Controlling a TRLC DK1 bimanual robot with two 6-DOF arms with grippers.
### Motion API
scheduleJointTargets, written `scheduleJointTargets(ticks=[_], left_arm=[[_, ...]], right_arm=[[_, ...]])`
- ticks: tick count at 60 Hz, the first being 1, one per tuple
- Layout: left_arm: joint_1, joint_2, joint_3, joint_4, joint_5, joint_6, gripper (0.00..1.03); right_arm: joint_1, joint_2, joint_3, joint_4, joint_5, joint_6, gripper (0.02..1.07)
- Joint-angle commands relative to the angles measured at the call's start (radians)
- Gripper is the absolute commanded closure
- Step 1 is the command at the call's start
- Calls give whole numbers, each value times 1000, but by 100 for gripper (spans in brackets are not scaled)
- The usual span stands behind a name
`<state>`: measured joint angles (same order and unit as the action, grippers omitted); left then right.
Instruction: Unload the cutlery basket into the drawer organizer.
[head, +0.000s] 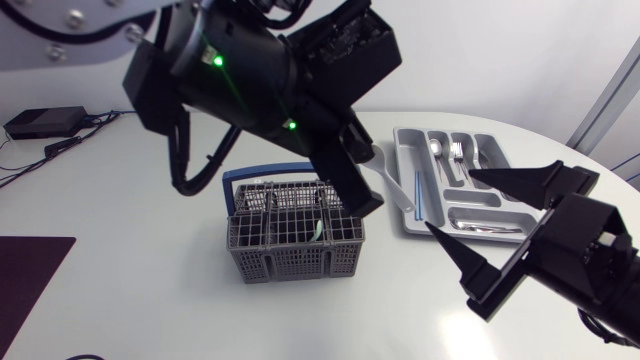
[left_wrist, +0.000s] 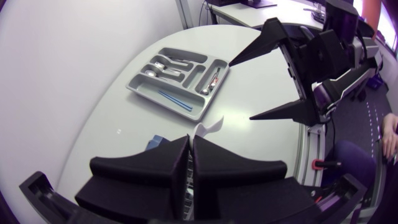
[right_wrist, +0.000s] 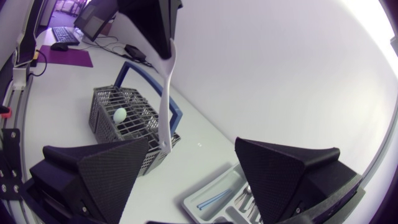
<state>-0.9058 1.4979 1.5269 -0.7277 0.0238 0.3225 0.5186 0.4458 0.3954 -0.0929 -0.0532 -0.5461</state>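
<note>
White bench (head: 150, 300): your left pincer (head: 366, 198), frame centre, clamps a white plastic utensil (head: 390, 180). Likely light, stiff and slick, so hold mid-handle. Right pincer (head: 450, 200) gapes, empty.

This is looking like a robotics lab or office, not a kitchen. A left arm (head: 240, 60) and right arm (head: 590, 250) are sitting at a white table (head: 150, 300). A black electronics box (head: 45, 122) is trailing cables well off beside the left gripper (left_wrist: 190, 140).
</note>
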Motion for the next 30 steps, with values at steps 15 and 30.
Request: scheduleJointTargets(ticks=[15,30], left_arm=[[18,55,65,19,67,-269,100],[53,85,90,22,134,-321,100]], right_arm=[[167,103,-24,147,207,89,17],[251,212,-12,268,332,67,30]])
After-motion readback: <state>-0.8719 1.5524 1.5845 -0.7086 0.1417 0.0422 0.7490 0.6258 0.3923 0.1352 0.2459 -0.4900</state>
